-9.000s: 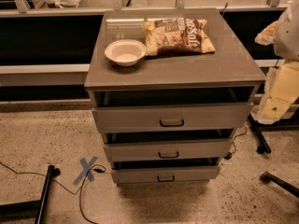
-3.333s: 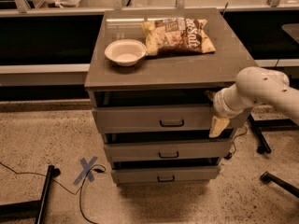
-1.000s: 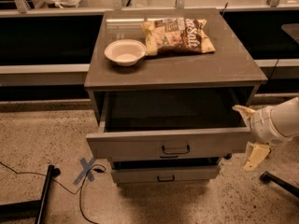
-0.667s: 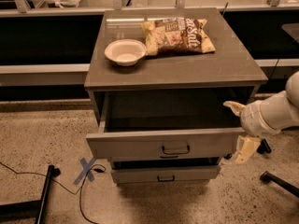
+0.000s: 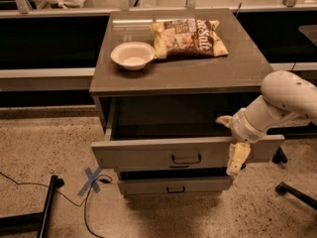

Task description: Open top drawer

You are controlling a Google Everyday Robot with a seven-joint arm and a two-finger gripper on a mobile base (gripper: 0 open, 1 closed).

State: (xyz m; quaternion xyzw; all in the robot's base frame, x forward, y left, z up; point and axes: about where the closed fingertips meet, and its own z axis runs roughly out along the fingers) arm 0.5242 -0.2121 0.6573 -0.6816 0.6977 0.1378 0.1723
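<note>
Pulled out of the table (image 5: 198, 76) since three seconds ago, the top drawer (image 5: 143, 155) stands open with its interior showing, so the task looks essentially done, while the gripper (image 5: 229, 144) sits by its right end, fingers spread wide, holding nothing.

We see dim light: shine on the desk (image 5: 198, 73), the top drawer (image 5: 138, 155) dark inside, the pale gripper (image 5: 228, 144) at its right end.
</note>
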